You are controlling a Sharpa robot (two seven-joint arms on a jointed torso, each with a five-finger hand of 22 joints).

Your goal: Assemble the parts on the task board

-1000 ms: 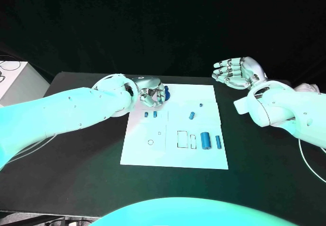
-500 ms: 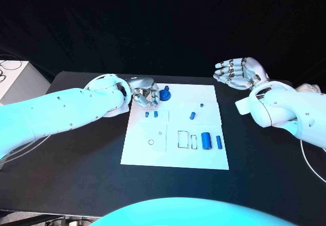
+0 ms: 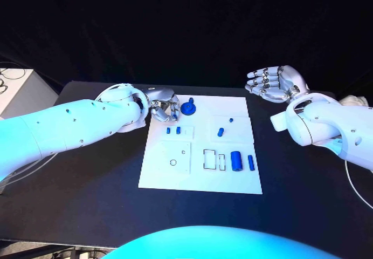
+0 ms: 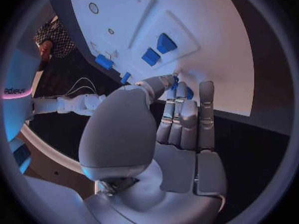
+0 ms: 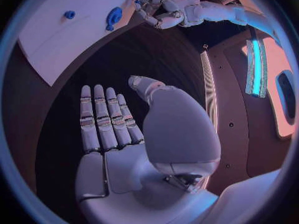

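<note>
Left hand (image 3: 165, 108) at the task board's (image 3: 202, 178) far-left corner, fingers beside a blue part (image 3: 189, 108).
Right hand (image 3: 272, 82) hangs spread wide, holding nothing, beyond the far-right corner.

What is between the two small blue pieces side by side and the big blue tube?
In the head view, a short blue piece lies between the pair and the big tube, on the white task board.

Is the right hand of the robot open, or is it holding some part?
Open. The right hand hangs beyond the far right corner of the task board, and its fingers are stretched out with nothing between them.
</note>
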